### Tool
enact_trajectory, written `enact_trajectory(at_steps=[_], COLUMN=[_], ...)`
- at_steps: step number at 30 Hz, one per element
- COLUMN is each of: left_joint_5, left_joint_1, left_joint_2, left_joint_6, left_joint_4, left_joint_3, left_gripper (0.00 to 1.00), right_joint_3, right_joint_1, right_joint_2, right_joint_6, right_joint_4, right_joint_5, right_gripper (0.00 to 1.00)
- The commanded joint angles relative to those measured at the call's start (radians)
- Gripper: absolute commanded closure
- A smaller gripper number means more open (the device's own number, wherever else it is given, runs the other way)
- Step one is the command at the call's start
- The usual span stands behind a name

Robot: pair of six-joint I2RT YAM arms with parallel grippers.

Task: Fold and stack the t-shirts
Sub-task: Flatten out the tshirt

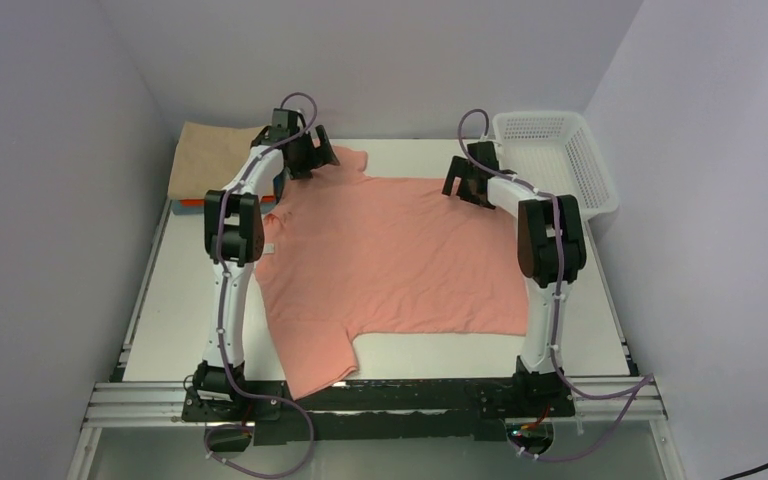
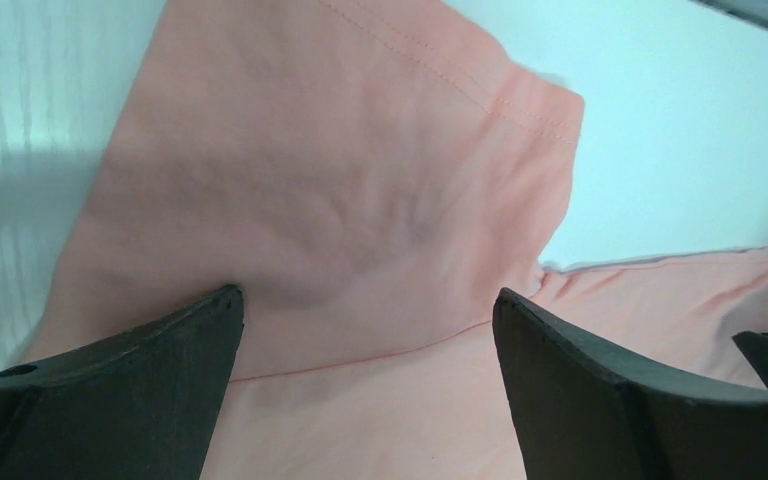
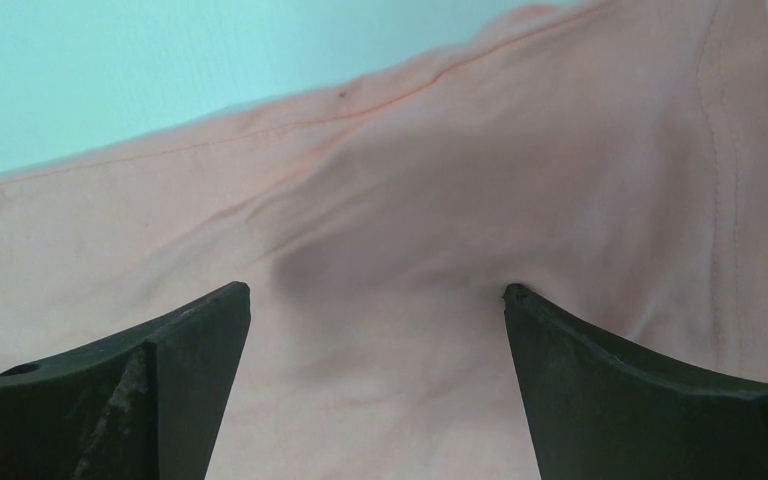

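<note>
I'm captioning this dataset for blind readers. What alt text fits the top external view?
A salmon-pink t-shirt lies spread on a white table, the left claw over its far sleeve and the right claw over its far right corner. A folded tan shirt sits far left, a white mesh basket far right.

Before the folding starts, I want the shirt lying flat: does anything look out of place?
Yes. The salmon-pink t-shirt is not wholly on the table: its near sleeve hangs over the table's near edge. The left gripper and right gripper hover open over the shirt's far side.
</note>
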Motion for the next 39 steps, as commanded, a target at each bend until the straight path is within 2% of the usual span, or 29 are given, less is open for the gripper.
enact_trajectory(at_steps=[1,4,8,11,15,17,20,24,27,30,35,39], left_joint_5=[0.073,0.101,0.122,0.147,0.141,0.085,-0.012,-0.163,-0.25,-0.337,-0.439,-0.432], left_joint_1=[0.018,0.039,0.044,0.039,0.005,-0.039,-0.095,-0.165,-0.233,-0.334,-0.513,-0.613], left_joint_2=[0.126,0.14,0.114,0.023,-0.184,-0.318,-0.546,-0.9,-1.085,-1.225,-1.412,-1.547], left_joint_6=[-0.053,-0.092,-0.073,-0.042,0.059,0.131,0.166,0.106,0.025,-0.067,-0.215,-0.355], left_joint_4=[-0.007,0.067,0.105,0.118,0.089,0.06,0.061,0.116,0.094,0.014,-0.175,-0.32], left_joint_3=[0.085,0.112,0.169,0.151,0.03,-0.086,-0.346,-0.811,-1.069,-1.242,-1.44,-1.587], left_gripper=[0.01,0.01,0.01,0.01,0.01,0.01,0.01,0.01,0.01,0.0,0.01,0.02], right_joint_3=[0.105,0.168,0.219,0.21,0.124,0.049,-0.097,-0.328,-0.471,-0.566,-0.636,-0.64], right_joint_1=[-0.02,-0.026,-0.026,-0.025,-0.006,0.009,0.032,0.052,0.051,0.048,0.046,0.046], right_joint_2=[0.058,0.096,0.083,0.019,-0.119,-0.202,-0.343,-0.554,-0.681,-0.771,-0.867,-0.885], right_joint_6=[-0.021,-0.041,-0.08,-0.089,-0.086,-0.085,-0.075,-0.02,0.03,0.065,0.069,0.056], right_joint_4=[-0.026,-0.037,-0.053,-0.065,-0.082,-0.092,-0.089,-0.07,-0.068,-0.072,-0.067,-0.078], right_joint_5=[-0.006,-0.013,-0.007,-0.019,0.0,0.006,0.014,0.021,0.043,0.057,0.08,0.112], right_gripper=[0.0,0.0,0.0,0.0,0.0,0.0,0.0,0.0,0.0,0.0,0.0,0.0])
